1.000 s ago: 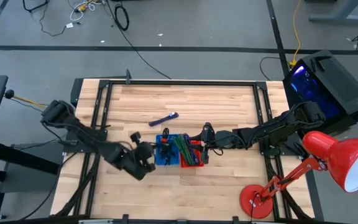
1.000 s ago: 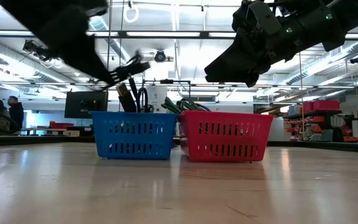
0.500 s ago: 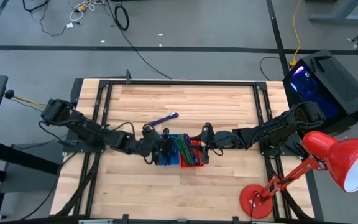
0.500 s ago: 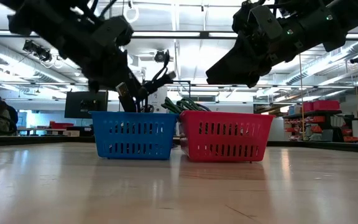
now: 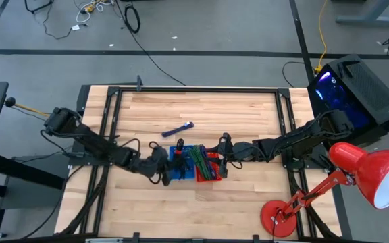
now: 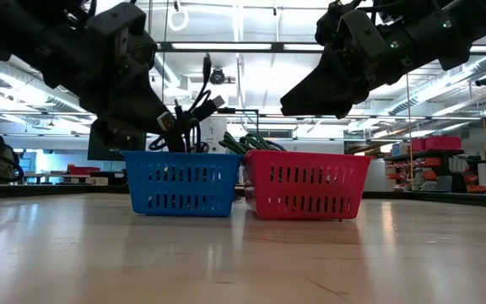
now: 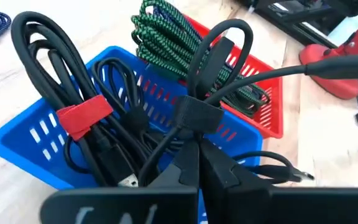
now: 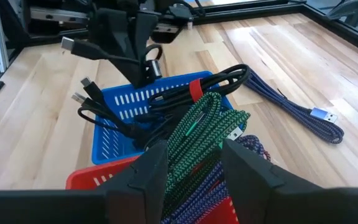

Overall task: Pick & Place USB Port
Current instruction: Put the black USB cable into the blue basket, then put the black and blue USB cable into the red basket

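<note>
Left gripper [image 7: 194, 163] over blue slotted plastic basket [image 7: 27, 149], jaws clenched on bundled black USB cable [image 7: 197, 112]; plug end sticking out. Right gripper [image 8: 191, 155] above red basket [image 5: 210, 173], jaws spread, empty.

We saw a red desk lamp [image 5: 356, 177] at the table's corner and a black computer case [image 5: 356, 88] glowing beside it.
</note>
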`<state>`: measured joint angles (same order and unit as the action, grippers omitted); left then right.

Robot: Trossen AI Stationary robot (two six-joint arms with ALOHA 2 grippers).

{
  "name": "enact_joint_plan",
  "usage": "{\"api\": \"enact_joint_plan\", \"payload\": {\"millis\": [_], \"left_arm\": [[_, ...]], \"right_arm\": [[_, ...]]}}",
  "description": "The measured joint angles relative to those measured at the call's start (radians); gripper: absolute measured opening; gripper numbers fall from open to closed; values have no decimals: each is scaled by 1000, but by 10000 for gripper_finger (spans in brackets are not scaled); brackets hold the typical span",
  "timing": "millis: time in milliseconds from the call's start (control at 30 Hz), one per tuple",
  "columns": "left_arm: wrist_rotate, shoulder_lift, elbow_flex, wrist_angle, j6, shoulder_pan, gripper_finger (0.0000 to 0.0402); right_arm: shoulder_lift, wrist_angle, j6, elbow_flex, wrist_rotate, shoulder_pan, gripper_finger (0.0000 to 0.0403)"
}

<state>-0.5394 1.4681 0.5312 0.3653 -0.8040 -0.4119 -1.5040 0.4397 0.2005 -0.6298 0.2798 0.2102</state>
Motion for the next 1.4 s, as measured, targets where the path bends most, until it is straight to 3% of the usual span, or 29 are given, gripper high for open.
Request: {"api": "enact_joint_plan", "payload": {"millis": [267,700,800,933,1067,1200,1300,1400], "left_arm": [[-36,2,0,-4,-57,-31,11],[-62,2,0,-3,-128,-31,84],[-120,2,0,-2,-114,-31,97],[-239,2,0,5,14,-27,108],[-303,-2,0,-11,236,15,109],[-289,-27,0,-65,452,97,110],[-276,-87,1,-170,499,192,110],[-179,-181,1,-281,525,312,110]], "right_arm": [[0,0,0,0,0,0,155],[0,1,-7,0,0,0,155],[0,1,-7,0,0,0,155],[0,1,-7,0,0,0,155],[0,1,-7,0,0,0,155],[0,1,-6,0,0,0,155],[0,1,-3,0,0,0,155],[0,1,-3,0,0,0,155]]}}
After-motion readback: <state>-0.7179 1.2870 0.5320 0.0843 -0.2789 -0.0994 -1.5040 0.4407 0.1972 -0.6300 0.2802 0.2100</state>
